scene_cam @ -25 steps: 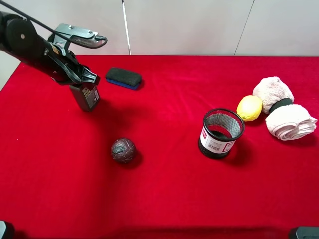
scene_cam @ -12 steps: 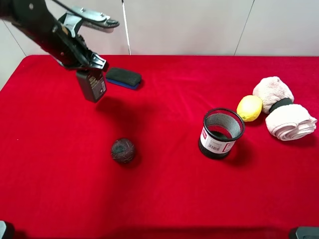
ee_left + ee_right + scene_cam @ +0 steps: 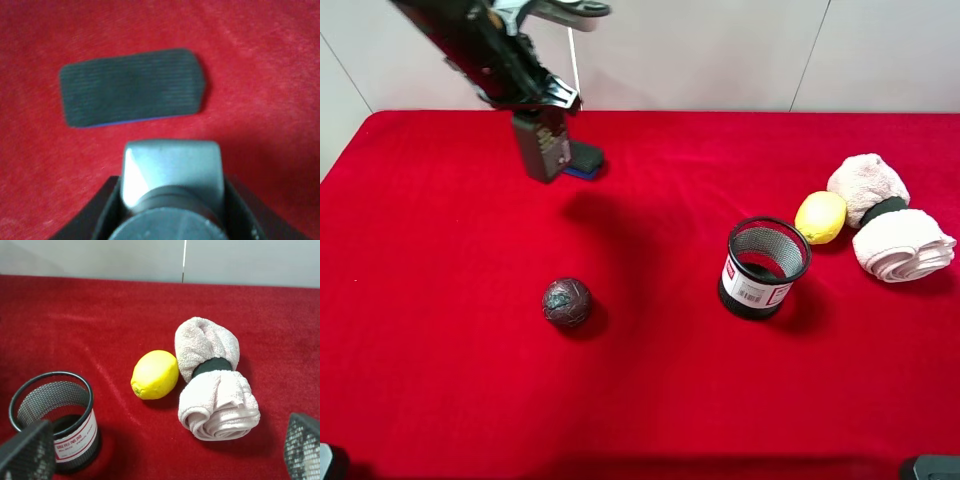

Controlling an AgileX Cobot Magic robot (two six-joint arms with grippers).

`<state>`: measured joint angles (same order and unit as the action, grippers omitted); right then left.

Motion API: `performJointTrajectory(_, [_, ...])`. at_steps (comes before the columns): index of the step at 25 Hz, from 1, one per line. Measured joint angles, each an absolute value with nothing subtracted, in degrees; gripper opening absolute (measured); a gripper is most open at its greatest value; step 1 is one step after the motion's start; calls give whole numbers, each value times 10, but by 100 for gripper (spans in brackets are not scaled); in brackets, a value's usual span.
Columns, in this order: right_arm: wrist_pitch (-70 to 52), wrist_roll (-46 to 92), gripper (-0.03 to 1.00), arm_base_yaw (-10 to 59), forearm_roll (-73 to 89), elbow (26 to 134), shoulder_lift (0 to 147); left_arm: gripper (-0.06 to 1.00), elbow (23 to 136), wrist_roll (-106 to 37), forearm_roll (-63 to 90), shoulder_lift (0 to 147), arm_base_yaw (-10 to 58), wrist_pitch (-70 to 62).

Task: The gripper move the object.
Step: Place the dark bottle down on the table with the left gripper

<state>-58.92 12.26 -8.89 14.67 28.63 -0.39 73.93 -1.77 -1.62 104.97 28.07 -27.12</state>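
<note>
Our left jaws clench the pump bottle [image 3: 542, 148] by its head, hanging it clear above the desk [image 3: 440, 380] near the eraser [image 3: 587, 160] so it can travel without dragging; our right jaws stand spread.

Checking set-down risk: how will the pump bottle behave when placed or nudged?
The pump bottle looks tall and narrow, so probably tips easily. Held by its top in the left gripper without bending, it seems rigid. Flat sides: rolling unlikely.
</note>
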Motion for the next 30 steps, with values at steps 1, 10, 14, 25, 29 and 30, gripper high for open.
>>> performJointTrajectory(1, [-589,123,69,-89,147,286,-4,41,754,-18,-16,1060,290,-277])
performJointTrajectory(10, [-589,123,69,-89,147,286,-4,41,886,-19,-11,1138,366,-322])
performJointTrajectory(14, [-589,123,69,-89,147,286,-4,41,947,-31,-10,1174,394,-354])
performJointTrajectory(25, [-589,123,69,-89,147,286,-4,41,1051,-62,5,1247,454,-390])
performJointTrajectory(29, [-589,123,69,-89,147,286,-4,41,1054,-67,13,1258,465,-389])
performJointTrajectory(30, [-589,123,69,-89,147,286,-4,41,1054,-68,13,1261,467,-389])
